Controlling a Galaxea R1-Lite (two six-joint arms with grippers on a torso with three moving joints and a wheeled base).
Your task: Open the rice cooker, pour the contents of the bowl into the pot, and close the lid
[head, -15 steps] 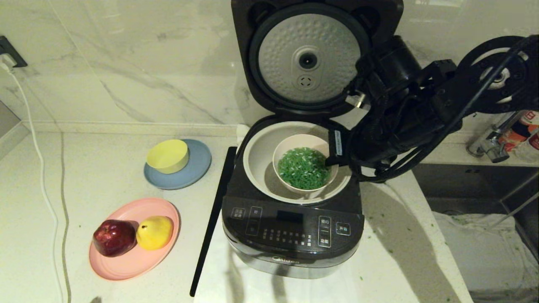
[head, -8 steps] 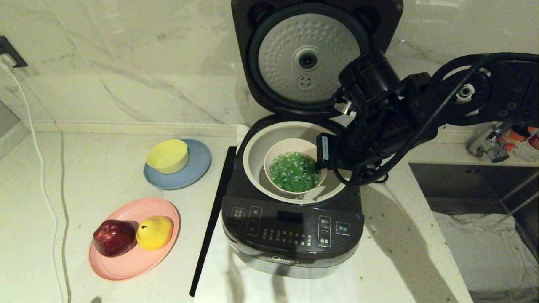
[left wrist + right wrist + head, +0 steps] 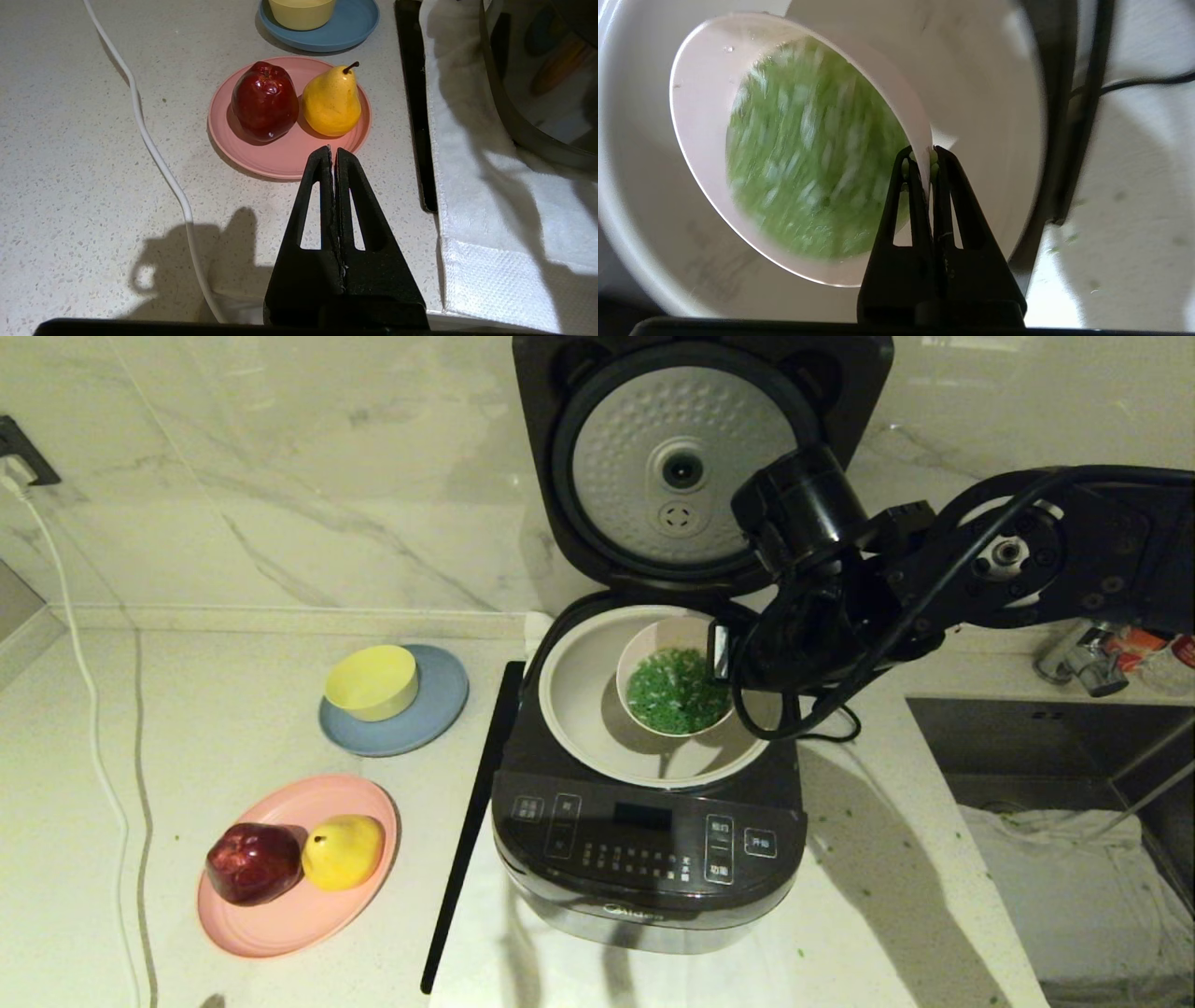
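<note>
A yellow bowl (image 3: 372, 681) is set on a blue plate (image 3: 431, 709). Nearer the camera, a red apple (image 3: 253, 862) and a yellow pear (image 3: 343, 850) are laid touching on a pink plate (image 3: 280, 924). A white cable (image 3: 93, 728) is trailed across the speckled counter (image 3: 233, 747).

A glossy black control panel fronts the dark plastic rice cooker (image 3: 651, 859), whose raised lid (image 3: 700, 457) shows a dimpled, matt silver metal plate inside. The pot (image 3: 583, 709) looks smooth and off-white with a dull sheen. The smooth, pale bowl (image 3: 653, 644) holds bright green bits, the contents (image 3: 679, 691). The desk (image 3: 233, 728) is speckled pale stone, backed by a polished, veined marble wall (image 3: 280, 476). A white woven cloth (image 3: 490, 224) has a textured hem. The matt black fingers (image 3: 348, 224) look like moulded plastic. 2 matt plates (image 3: 299, 905) and 1 yellow bowl (image 3: 372, 681) look like plastic.
</note>
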